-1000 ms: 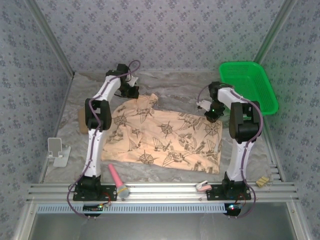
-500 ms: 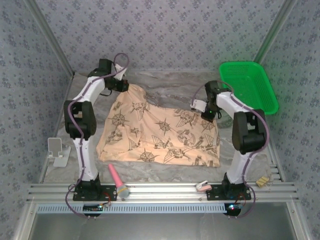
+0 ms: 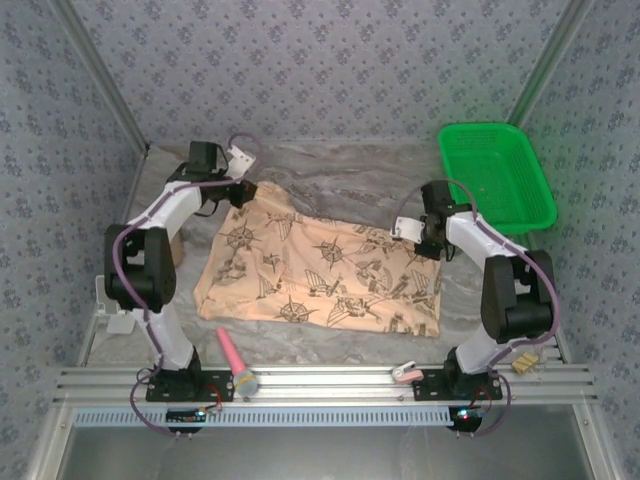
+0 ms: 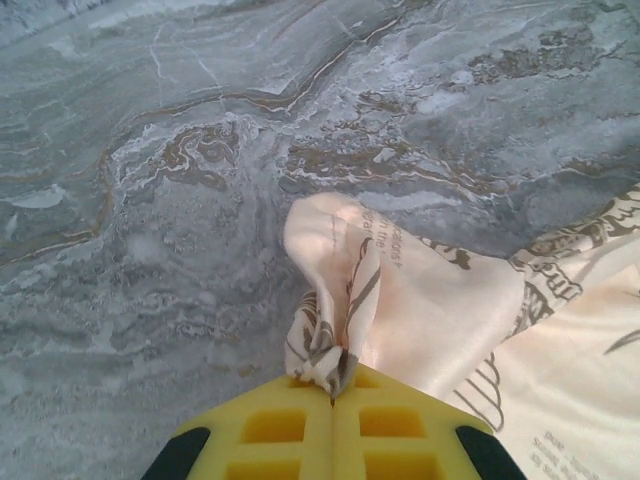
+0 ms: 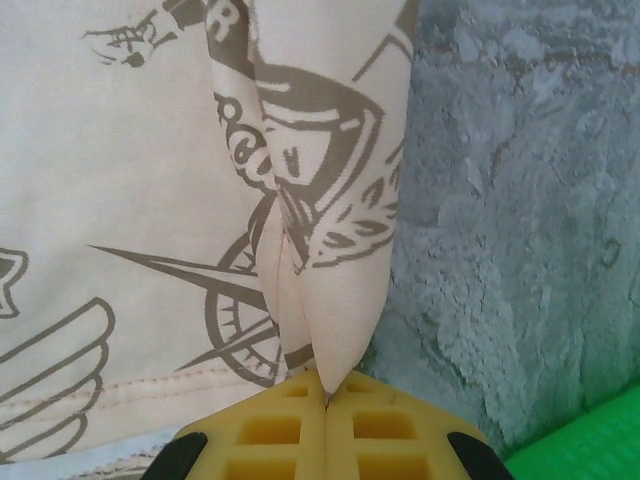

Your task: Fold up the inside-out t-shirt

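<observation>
Now we find the inside-out t-shirt (image 3: 320,275) spread nearly flat across the middle of the marbled grey desk (image 3: 340,170), its peach side with the dark compass and ship prints facing up. Our left hand (image 3: 243,188) sits at the shirt's far left corner. From the left wrist camera we see its yellow fingers (image 4: 270,430) pressed together on a bunched twist of cloth that is drawn up between them. Our right hand (image 3: 432,243) is at the far right corner, and the right wrist camera shows its fingers (image 5: 390,430) likewise clamped on a pinched fold of printed fabric. A green basket (image 3: 497,175) stands at the far right of the desk, near our right hand and apart from the shirt. A pink-handled tool (image 3: 232,355) lies by the near edge, close to the shirt's near hem.
</observation>
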`<state>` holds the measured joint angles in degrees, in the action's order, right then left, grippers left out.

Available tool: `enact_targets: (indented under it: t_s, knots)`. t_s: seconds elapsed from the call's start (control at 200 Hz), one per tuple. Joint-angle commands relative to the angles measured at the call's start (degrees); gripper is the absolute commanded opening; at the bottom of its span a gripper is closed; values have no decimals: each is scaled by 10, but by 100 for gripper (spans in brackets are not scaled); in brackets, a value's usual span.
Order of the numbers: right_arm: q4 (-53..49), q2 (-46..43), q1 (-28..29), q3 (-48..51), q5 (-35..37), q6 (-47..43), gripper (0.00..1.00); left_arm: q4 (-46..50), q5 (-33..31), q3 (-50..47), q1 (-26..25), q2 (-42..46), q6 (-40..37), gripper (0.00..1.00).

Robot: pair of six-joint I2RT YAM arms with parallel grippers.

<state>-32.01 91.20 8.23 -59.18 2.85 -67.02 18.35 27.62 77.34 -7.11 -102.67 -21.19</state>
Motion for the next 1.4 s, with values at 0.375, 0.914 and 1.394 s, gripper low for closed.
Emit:
enact_targets:
  t_s: [0.375, 0.914, 1.394]
  knots:
    - [-146, -90, 133, 42, 203, 186, 17, -237, -69, -376, -12, 371, 86, 0]
    - [176, -155, 258, 45, -181, 268, 51, 145, -225, -189, -27, 314, 510, 100]
    - [293, 315, 337, -318, -238, 403, 60, 246, -218, -76, 22, 64, 526, 88]
